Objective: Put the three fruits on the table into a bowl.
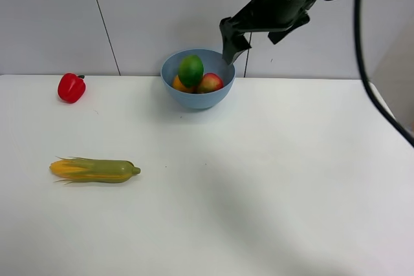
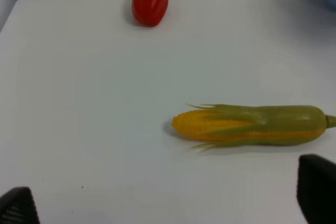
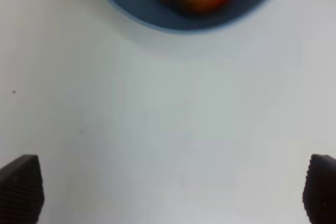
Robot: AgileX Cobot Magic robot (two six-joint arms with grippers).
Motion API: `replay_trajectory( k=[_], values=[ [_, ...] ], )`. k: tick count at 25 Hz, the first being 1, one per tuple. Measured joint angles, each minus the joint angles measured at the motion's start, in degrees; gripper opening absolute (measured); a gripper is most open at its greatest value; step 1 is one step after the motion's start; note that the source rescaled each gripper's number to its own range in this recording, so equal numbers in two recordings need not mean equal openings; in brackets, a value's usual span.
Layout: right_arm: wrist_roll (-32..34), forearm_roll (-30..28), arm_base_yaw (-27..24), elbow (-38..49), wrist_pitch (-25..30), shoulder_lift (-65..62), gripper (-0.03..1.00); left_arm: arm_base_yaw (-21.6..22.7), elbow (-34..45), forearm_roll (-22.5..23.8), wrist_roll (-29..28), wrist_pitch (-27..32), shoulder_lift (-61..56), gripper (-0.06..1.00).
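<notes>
On the far left of the white tabletop (image 1: 272,179) sits a red bell pepper (image 1: 71,88). Nearer and still on the left lies a yellow-green corn cob (image 1: 95,170), its length running left to right. The left arm does not show in the high view; its wrist view shows the left fingers (image 2: 317,192) spread wide at the two corners of the picture, released and grasping nothing, with the corn cob just beyond them and the pepper farther off.

At the far middle of the tabletop stands the light-blue bowl (image 1: 197,98). All three fruits lie inside it: the orange-yellow mango (image 1: 180,84) low at the left, the green lime (image 1: 191,70) on top, and the red pomegranate (image 1: 210,83) at the right.

The right gripper (image 1: 233,44) hangs in the air just to the right of the bowl, above its right rim, apart from the fruits. In the right wrist view its fingers (image 3: 21,188) stand wide apart, released and empty, over bare tabletop, with the bowl's rim and the pomegranate lying beyond them, not between them.
</notes>
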Motion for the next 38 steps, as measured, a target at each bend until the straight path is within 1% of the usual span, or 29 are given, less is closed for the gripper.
replay_trajectory(
  k=[3,8,11,13,15,18,24,28,31,36,38],
  values=[
    [2.03,-1.48,-3.88,6.44,0.00,-6.92,1.00,0.00,0.00,0.00,0.00,0.00,0.00,1.00],
    [5.52,-3.81,-14.61,19.97,0.06,-20.16,1.00,0.00,0.00,0.00,0.00,0.00,0.00,1.00],
    [5.77,-4.87,-22.61,26.15,0.10,-28.56,1.00,0.00,0.00,0.00,0.00,0.00,0.00,1.00],
    [5.52,-5.30,-26.71,29.39,0.12,-34.37,1.00,0.00,0.00,0.00,0.00,0.00,0.00,1.00],
    [5.19,-5.42,-29.00,32.64,0.17,-40.05,1.00,0.00,0.00,0.00,0.00,0.00,0.00,1.00],
    [5.06,-5.88,-29.47,36.78,0.19,-49.65,1.00,0.00,0.00,0.00,0.00,0.00,0.00,1.00],
    [5.78,-12.05,-29.53,46.03,0.25,-70.56,1.00,0.00,0.00,0.00,0.00,0.00,0.00,1.00],
    [5.78,-11.75,-29.53,52.11,-0.10,-83.21,1.00,0.00,0.00,0.00,0.00,0.00,0.00,1.00],
    [6.09,-10.66,-29.53,56.45,-2.53,-91.68,1.00,0.00,0.00,0.00,0.00,0.00,0.00,1.00],
    [7.49,-8.74,-29.53,63.81,-7.72,-100.52,1.00,0.00,0.00,0.00,0.00,0.00,0.00,1.00],
    [7.70,-7.04,-29.53,66.62,-7.91,-101.43,1.00,0.00,0.00,0.00,0.00,0.00,0.00,1.00]
  ],
)
